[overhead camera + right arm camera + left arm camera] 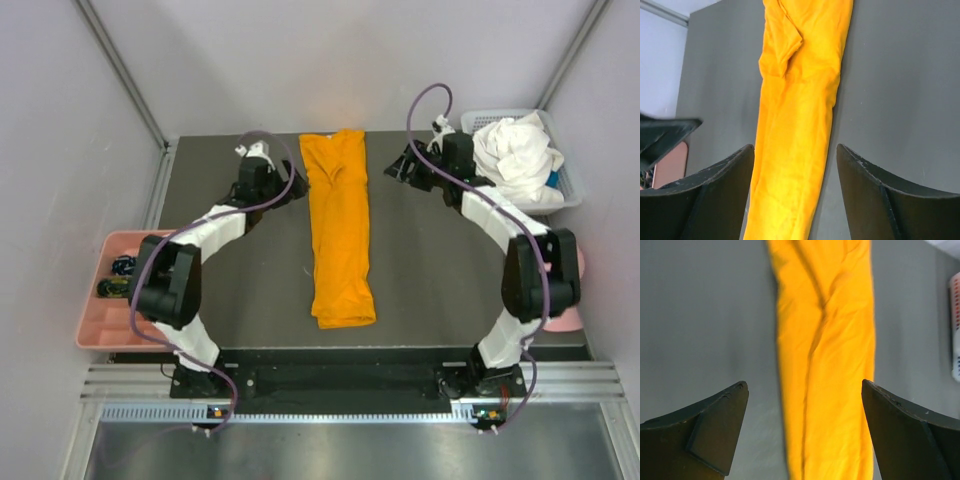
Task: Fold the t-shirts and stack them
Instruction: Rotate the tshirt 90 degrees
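The orange t-shirt (340,230) lies flat on the dark table (440,290) as a long narrow strip running from the back toward the front. My left gripper (292,188) hovers by the strip's far left side, my right gripper (398,168) by its far right side. In the left wrist view the orange t-shirt (830,355) runs below my left gripper (804,384), which is open and empty. In the right wrist view my right gripper (795,147) is open above the orange t-shirt (795,115), holding nothing. The white t-shirt (515,150) lies crumpled in a basket at the back right.
The white basket (572,192) stands at the table's back right corner. A pink tray (95,330) with small dark items sits off the left edge. A pink thing (575,300) shows partly behind the right arm. Grey walls enclose the table on three sides.
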You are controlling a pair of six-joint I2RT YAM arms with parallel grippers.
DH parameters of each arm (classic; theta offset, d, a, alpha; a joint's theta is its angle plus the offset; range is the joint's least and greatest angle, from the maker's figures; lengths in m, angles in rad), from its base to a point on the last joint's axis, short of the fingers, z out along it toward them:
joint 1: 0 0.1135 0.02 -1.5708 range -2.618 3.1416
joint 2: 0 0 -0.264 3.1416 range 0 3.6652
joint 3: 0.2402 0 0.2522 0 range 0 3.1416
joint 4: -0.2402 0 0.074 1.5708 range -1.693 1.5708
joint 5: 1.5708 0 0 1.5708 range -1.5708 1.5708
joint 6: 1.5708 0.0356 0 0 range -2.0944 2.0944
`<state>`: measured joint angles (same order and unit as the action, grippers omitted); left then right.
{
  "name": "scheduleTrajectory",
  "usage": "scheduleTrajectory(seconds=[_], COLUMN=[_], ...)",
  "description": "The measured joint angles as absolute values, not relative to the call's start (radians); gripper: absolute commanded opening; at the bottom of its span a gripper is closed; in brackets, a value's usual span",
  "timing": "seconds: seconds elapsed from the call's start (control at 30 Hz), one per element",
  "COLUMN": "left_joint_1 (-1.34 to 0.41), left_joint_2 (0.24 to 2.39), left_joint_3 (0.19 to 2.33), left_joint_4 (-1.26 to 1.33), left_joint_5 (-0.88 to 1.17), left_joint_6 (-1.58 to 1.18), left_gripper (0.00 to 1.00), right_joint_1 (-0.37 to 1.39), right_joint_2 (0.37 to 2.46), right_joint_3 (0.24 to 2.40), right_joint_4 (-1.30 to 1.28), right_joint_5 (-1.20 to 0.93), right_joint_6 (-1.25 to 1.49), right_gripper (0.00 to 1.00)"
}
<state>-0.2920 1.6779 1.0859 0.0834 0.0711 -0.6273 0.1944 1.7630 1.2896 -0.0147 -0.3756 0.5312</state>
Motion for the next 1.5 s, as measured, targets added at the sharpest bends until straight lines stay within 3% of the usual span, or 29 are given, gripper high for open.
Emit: scheduleTrajectory(seconds=[0.3,0.7,0.9,1.03,1.5], left_joint_1=[-0.411,-0.511,-0.516,-0.516,-0.515], left_joint_2=[2.024,2.299,2.337,2.349,2.401], left_joint_3=[1.488,1.759,1.851,1.892,1.898], left_joint_4=[0.097,0.036,0.031,0.034,0.028], left_joint_5=[0.026,-0.127,-0.212,-0.259,-0.319], left_joint_6=[-0.582,-0.466,-0.401,-0.367,-0.296], left_gripper=[0.90,0.84,0.82,0.75,0.72], right_joint_1=[0.257,0.299,0.299,0.299,0.299], right_joint_2=[1.471,1.210,1.151,1.151,1.155], right_joint_3=[1.018,0.758,0.672,0.632,0.617], right_joint_4=[-0.084,-0.165,-0.170,-0.173,-0.175], right_joint_5=[-0.265,-0.202,-0.201,-0.204,-0.205], right_joint_6=[0.516,0.516,0.524,0.534,0.539], right_gripper=[0.67,0.67,0.67,0.67,0.68])
